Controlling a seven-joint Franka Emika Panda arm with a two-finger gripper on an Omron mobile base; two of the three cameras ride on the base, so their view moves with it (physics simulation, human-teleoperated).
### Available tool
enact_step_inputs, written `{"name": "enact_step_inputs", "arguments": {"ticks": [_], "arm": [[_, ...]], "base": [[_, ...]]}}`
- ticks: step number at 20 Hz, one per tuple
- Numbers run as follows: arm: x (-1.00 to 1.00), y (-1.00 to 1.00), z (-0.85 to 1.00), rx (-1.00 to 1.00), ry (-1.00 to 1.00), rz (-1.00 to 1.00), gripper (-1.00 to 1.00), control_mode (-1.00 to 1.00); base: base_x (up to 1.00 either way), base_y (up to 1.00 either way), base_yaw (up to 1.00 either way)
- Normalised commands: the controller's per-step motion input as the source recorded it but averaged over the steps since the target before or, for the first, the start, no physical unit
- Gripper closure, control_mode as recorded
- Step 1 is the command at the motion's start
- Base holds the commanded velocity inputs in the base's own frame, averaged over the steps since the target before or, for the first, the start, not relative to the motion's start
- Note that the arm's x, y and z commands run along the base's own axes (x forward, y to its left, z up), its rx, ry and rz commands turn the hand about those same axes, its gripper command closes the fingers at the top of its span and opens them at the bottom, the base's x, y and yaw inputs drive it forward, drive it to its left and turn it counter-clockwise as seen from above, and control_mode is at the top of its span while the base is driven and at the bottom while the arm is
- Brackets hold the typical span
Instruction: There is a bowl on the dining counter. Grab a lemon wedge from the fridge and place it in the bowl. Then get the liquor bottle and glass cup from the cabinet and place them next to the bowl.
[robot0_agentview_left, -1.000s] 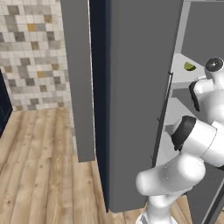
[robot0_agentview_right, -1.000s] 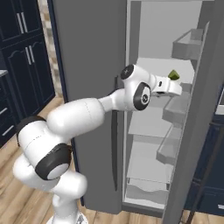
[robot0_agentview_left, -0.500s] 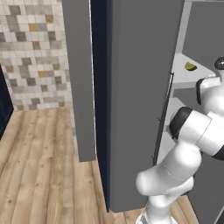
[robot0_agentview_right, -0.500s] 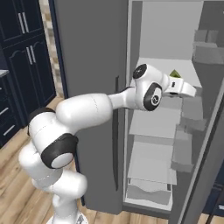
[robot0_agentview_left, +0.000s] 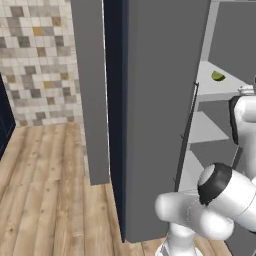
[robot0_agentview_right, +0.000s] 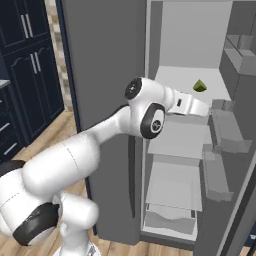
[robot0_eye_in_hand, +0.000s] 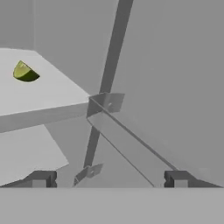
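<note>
Fridge (robot0_agentview_left: 155, 100): matt dark grey outer panels, smooth, with no sheen; interior walls a paler flat grey.
Fridge shelves (robot0_agentview_right: 187, 82): smooth pale grey-white, matt, plastic-like.
Door bins (robot0_agentview_right: 225, 132): smooth grey, plastic-like.
Lemon wedge (robot0_eye_in_hand: 24, 72): yellow-green rind, slightly glossy, darker cut face.
Floor (robot0_agentview_left: 45, 185): light wood planks, visible grain, satin finish.
Wall tiles (robot0_agentview_left: 35, 55): small mosaic squares in beige, grey and brown, stone-like, matt.
Cabinets (robot0_agentview_right: 25, 65): navy painted panels, smooth, with slim metal-look handles.

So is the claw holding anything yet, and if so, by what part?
Nothing is held. The claw is open with only air between its fingertips, and the lemon wedge lies untouched on the fridge shelf beyond it.
</note>
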Motion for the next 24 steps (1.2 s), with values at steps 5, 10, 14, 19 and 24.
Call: {"name": "enact_step_inputs", "arguments": {"ticks": [5,10,14,19,24], "arm": [[-0.75,1.00,0.71,-0.04,-0.03,0.06,-1.00,-1.00],[-0.57,1.00,0.67,0.00,0.12,0.25,-1.00,-1.00],[-0.36,1.00,0.41,0.01,0.23,0.31,-1.00,-1.00],[-0.51,1.00,0.02,0.02,0.06,0.27,-1.00,-1.00],[-0.52,0.89,-0.04,0.03,0.00,0.10,-1.00,-1.00]], "base": [[0.00,0.00,0.00],[0.00,0.00,0.00],[0.00,0.00,0.00],[0.00,0.00,0.00],[0.00,0.00,0.00]]}}
